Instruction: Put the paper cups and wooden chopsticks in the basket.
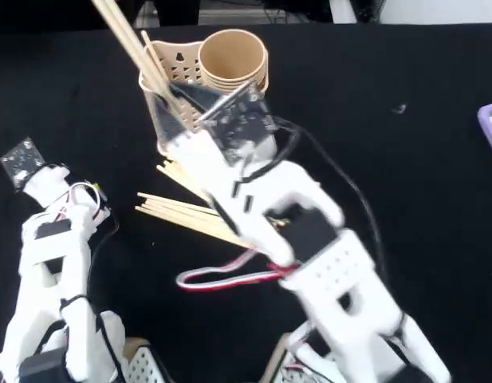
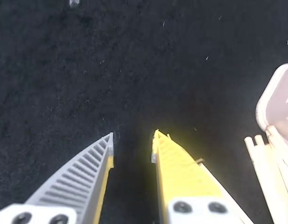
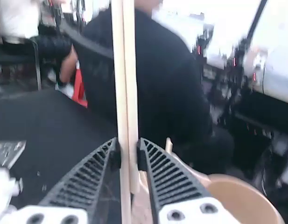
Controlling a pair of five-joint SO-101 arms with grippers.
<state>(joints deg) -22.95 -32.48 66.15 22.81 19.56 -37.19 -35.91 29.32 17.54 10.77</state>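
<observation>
With right tool (image 3: 129,142) clamped on leaning chopsticks (image 3: 122,70) at basket (image 1: 179,59), eleven o'clock, and left tool (image 2: 133,135) apart, could slip out beside it.

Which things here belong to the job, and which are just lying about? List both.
Job:
basket
stacked paper cups
held chopsticks, in the shut right pincer
loose chopsticks on the table

Lying about:
purple thing, off to the side
small scrap
</observation>
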